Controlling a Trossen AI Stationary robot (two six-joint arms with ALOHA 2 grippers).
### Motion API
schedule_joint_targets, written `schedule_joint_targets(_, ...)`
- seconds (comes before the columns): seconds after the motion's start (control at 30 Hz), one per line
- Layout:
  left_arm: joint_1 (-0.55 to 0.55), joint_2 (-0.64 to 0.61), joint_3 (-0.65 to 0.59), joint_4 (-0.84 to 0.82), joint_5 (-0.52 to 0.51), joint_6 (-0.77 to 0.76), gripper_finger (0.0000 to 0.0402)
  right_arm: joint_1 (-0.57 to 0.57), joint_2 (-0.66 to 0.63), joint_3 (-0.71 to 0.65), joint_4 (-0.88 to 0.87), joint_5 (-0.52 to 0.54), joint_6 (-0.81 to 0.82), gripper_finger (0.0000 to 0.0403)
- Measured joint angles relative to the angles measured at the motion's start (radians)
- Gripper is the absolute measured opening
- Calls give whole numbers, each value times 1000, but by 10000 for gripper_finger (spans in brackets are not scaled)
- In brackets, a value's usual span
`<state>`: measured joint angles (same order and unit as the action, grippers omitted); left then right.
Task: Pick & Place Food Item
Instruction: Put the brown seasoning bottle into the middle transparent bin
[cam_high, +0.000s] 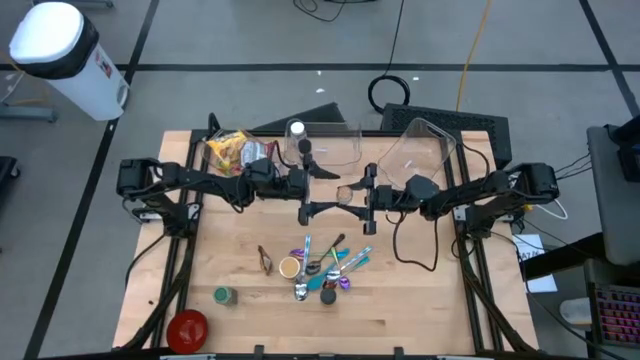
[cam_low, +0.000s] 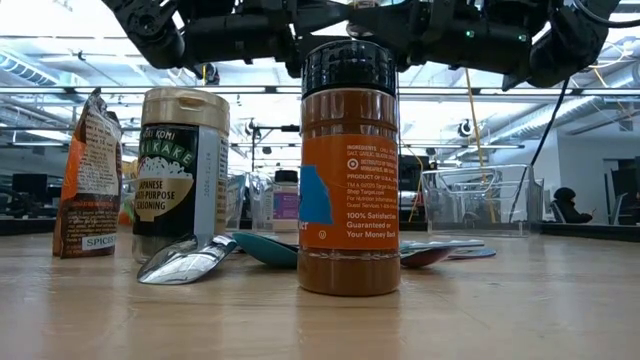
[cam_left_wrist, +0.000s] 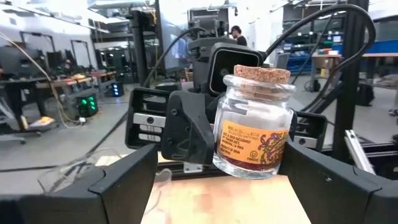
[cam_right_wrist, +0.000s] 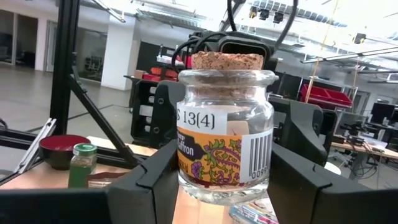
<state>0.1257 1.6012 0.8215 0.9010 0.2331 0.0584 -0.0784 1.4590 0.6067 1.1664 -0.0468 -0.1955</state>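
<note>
Grippers are meeting mid-table above the utensils (cam_high: 325, 272): left gripper (cam_high: 318, 195), right gripper (cam_high: 356, 193). Both wrist views are showing a cork-stoppered jar (cam_left_wrist: 254, 123) airborne between both pairs of fingers; which jaws are actually clamping it, I cannot tell. Mistimed release is risking a drop. Label reading "13(4)", probably saffron.

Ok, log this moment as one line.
right claw: shut on cork-topped jar | left claw: open, flanking jar | jar: upright above table
</note>
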Motion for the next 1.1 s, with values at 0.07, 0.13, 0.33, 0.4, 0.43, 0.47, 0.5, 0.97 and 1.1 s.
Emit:
schedule_joint_targets(0.07,0,0,0,-1,2,-25,351,0,0,0,0,0,0,183)
schedule_joint_targets(0.13,2,0,0,1,1,-60,351,0,0,2,-2,2,0,183)
schedule_joint_targets(0.33,5,0,0,16,2,-96,351,0,0,2,-12,17,-2,183)
schedule_joint_targets(0.4,0,1,0,31,2,-98,351,0,0,4,-11,16,-4,183)
schedule_joint_targets(0.43,-2,1,0,35,-1,-99,351,0,-1,4,-13,16,-7,183)
schedule_joint_targets(0.47,-3,1,0,36,-2,-99,351,-1,0,4,-14,16,-9,183)
schedule_joint_targets(0.5,-6,1,0,35,-2,-99,351,-1,0,4,-16,15,-10,183)
schedule_joint_targets(0.97,-20,-48,1,-54,-68,-113,351,-2,0,6,-29,22,-11,183)
schedule_joint_targets(1.1,-21,-56,1,-57,-131,-88,351,-5,-1,4,-27,37,-11,183)
